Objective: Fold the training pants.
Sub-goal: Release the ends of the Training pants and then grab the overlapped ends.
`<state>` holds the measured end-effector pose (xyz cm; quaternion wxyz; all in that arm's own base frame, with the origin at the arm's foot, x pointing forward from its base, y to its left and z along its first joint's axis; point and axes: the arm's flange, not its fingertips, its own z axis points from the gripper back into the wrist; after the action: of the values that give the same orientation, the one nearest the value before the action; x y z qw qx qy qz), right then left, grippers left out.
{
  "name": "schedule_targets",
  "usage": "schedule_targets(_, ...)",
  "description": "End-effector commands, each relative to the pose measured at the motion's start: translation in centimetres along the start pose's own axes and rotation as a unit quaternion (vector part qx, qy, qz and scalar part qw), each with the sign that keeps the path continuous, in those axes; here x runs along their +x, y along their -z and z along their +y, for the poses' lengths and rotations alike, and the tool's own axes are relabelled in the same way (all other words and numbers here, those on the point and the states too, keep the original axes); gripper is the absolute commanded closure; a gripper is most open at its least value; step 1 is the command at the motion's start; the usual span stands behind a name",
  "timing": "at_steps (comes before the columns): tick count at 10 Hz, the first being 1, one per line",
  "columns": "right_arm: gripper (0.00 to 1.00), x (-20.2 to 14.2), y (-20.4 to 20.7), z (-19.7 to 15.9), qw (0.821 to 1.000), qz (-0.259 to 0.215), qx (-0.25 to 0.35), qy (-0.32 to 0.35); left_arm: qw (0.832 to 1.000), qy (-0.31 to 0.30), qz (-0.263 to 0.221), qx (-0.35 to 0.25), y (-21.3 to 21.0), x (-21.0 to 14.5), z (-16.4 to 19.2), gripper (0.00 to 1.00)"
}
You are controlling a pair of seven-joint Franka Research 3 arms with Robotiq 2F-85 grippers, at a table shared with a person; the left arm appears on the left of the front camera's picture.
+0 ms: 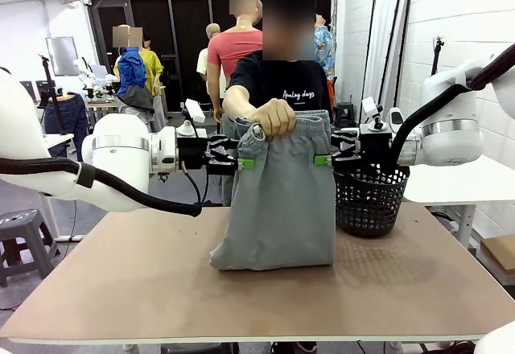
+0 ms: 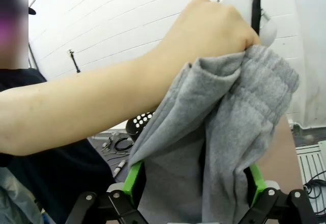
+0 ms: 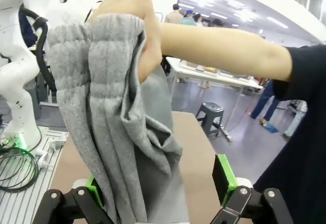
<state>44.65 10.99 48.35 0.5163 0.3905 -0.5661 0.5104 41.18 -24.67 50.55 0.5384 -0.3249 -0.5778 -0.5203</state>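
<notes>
The desk [image 1: 121, 281] fills the lower frame. In the middle of it the training pants [image 1: 282, 201] hang upright, long axis vertical, with the lower end resting on the desk. The left gripper [image 1: 244, 162] is at their left edge and the right gripper [image 1: 323, 159] at their right edge. Both jaws are spread with cloth between them, not pinching it. The person's hand [image 1: 275, 117] holds the waistband just above.

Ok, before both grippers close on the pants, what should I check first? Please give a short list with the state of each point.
1. Hand holds the pants up by the top: ok.
2. Left gripper open, cloth between its jaws: ok.
3. Right gripper open, cloth between its jaws: ok.
4. Pants' lower end rests on the table: ok.
5. Basket apart from the pants: cannot tell.
</notes>
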Motion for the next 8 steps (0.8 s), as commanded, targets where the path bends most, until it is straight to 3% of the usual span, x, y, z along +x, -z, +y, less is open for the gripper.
schedule_targets(1, 0.00, -0.41, 0.36, 0.56, 1.000, -0.011, -0.022, -0.012, 0.999, 0.010, -0.003, 0.039, -0.08, -0.41, -0.59, 0.00)
schedule_targets(5, 0.00, -0.30, 0.32, 0.31, 0.999, -0.010, -0.031, -0.009, 0.996, 0.014, 0.002, 0.092, -0.93, -0.09, -0.73, 0.00)
schedule_targets(8, 0.00, -0.30, -0.06, 0.27, 0.999, -0.002, -0.041, -0.003, 0.996, 0.007, 0.000, 0.084, -0.62, -0.30, -0.67, 0.00)
